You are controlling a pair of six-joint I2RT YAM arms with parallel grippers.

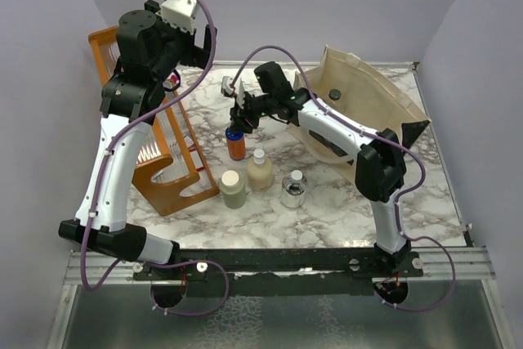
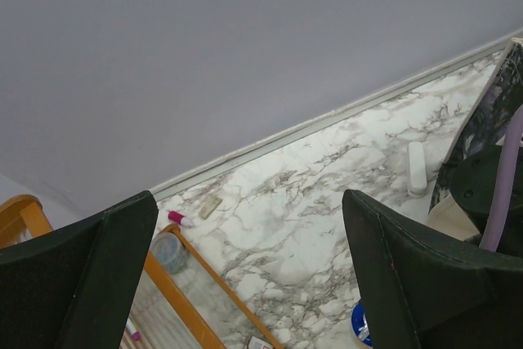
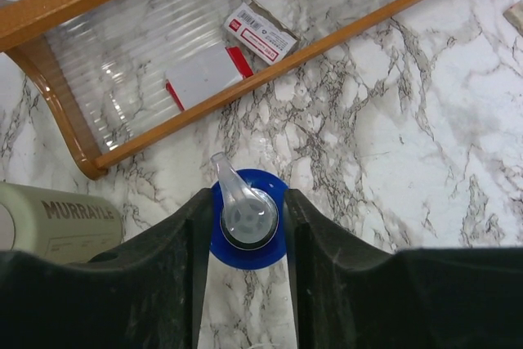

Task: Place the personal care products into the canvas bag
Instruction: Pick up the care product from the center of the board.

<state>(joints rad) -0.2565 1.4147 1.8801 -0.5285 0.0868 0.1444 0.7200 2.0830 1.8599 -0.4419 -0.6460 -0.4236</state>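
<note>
Right arm reaches out over the middle of the marble table [image 1: 343,214]. We see the right gripper [image 3: 249,202] down on the orange bottle [image 1: 236,148], one finger on each side of its blue cap [image 3: 245,247]. No gap shows between either finger and the cap, but the pincer is still closing on it. The bottle stands upright on the table, its clear nozzle poking up between the jaws.

Near of it, three more bottles stand upright in a loose row:
- the olive-grey bottle [image 1: 231,188], cream cap, at the left;
- the beige pump bottle [image 1: 260,171], just to its right;
- the silvery bottle [image 1: 294,190], squat, rightmost.

None touches a gripper.

The canvas bag [image 1: 372,96] lies at the far right with its mouth open toward the middle of the table. A black cap [image 1: 333,94] shows inside it; we cannot make out what it sits on.

The left arm is raised at the far left, above the orange wooden rack [image 1: 176,194]. The left gripper [image 2: 249,198] is spread wide, nothing between its fingers, and faces the far wall.

A red-and-white packet [image 3: 261,29] lies on the table among the rack's frame.
</note>
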